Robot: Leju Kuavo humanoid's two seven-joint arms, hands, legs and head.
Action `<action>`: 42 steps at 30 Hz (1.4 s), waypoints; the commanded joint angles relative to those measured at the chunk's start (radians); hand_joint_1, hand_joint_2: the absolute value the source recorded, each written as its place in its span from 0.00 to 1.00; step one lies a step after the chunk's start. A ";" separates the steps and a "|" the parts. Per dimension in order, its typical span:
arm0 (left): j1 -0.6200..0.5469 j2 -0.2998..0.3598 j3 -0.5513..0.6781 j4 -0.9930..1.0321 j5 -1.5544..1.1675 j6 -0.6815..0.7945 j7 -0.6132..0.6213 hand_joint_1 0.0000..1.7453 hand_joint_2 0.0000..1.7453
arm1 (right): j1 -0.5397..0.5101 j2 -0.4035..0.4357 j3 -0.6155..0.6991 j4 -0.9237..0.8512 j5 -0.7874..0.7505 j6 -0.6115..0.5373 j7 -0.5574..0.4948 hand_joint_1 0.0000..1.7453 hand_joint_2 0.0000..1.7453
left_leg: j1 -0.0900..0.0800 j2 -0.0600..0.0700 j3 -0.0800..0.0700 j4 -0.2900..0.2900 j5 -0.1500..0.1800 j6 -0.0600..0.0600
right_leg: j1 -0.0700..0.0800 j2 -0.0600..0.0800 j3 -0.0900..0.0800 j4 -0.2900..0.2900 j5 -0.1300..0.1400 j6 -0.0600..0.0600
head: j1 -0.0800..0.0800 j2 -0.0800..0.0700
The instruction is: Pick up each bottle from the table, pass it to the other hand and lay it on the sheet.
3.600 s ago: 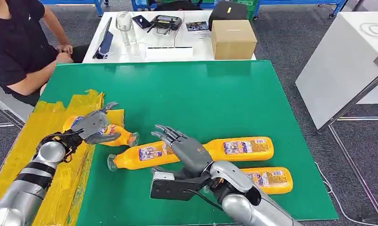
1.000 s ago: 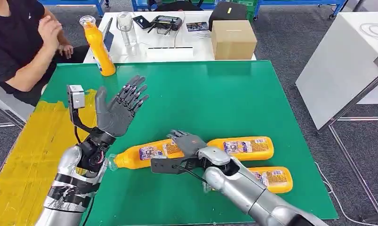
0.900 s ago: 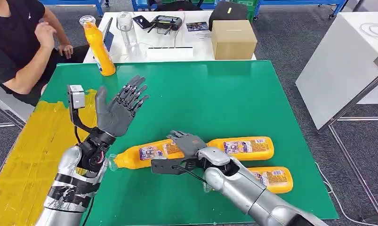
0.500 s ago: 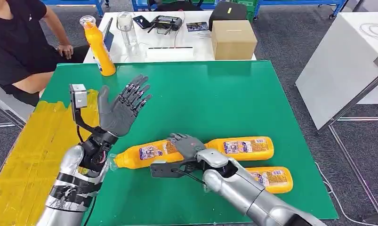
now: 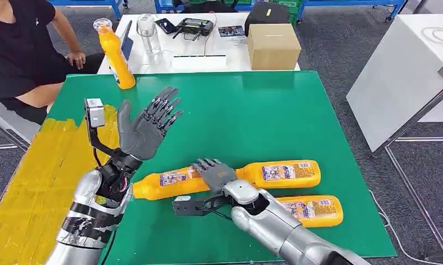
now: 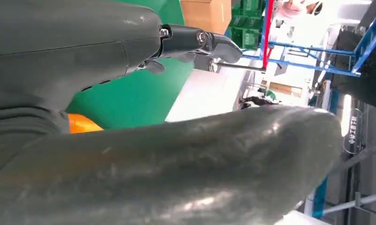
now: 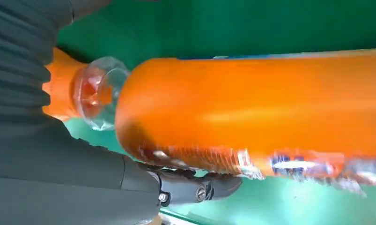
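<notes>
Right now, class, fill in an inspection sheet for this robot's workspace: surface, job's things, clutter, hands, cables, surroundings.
Surface: green table with a yellow sheet along its left side.
Job's things: three orange bottles lying on the green: left bottle, long bottle, near bottle; a fourth, upright bottle, stands at the far left edge.
Clutter: nothing seen on the green.
Hands: left hand raised, palm open, holding nothing; right hand down on the left bottle, grip not clear.
Cables: thin black lead at the right wrist.
Surroundings: white table with cardboard box, glass and controller; a seated person at far left.
</notes>
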 commanded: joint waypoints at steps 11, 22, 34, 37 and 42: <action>-0.044 -0.013 -0.017 0.057 -0.003 0.001 0.004 0.00 0.00 | -0.007 -0.016 0.026 0.068 0.001 0.031 -0.011 0.00 1.00 | 0.001 -0.002 0.001 0.000 0.000 0.000 | 0.001 -0.002 0.002 -0.001 0.000 -0.001 | 0.000 0.000; -0.058 -0.017 -0.018 0.066 -0.003 0.005 0.008 0.00 0.00 | -0.005 -0.015 0.009 0.069 -0.013 0.026 -0.011 0.00 1.00 | 0.001 -0.002 0.001 0.000 0.000 0.000 | 0.001 -0.002 0.002 -0.001 0.000 -0.001 | 0.000 0.000; -0.087 -0.028 -0.018 0.088 -0.001 0.006 0.009 0.00 0.00 | -0.006 -0.017 0.003 0.083 -0.022 0.020 -0.016 1.00 1.00 | 0.002 -0.004 0.000 0.000 0.001 0.000 | 0.002 -0.003 0.002 -0.002 0.000 -0.001 | 0.000 0.000; -0.094 -0.031 -0.017 0.094 0.001 0.005 0.008 0.00 0.00 | -0.003 -0.016 0.012 0.091 -0.015 0.020 -0.020 1.00 1.00 | 0.001 -0.003 0.001 0.000 0.000 0.000 | 0.001 -0.002 0.002 -0.001 0.000 -0.001 | 0.000 0.000; -0.098 -0.036 -0.014 0.102 0.007 0.000 0.005 0.00 0.00 | -0.002 -0.012 0.017 0.105 -0.004 0.013 -0.021 1.00 1.00 | 0.002 -0.003 0.001 0.000 0.001 0.000 | 0.002 -0.003 0.002 -0.002 0.000 -0.001 | 0.000 0.000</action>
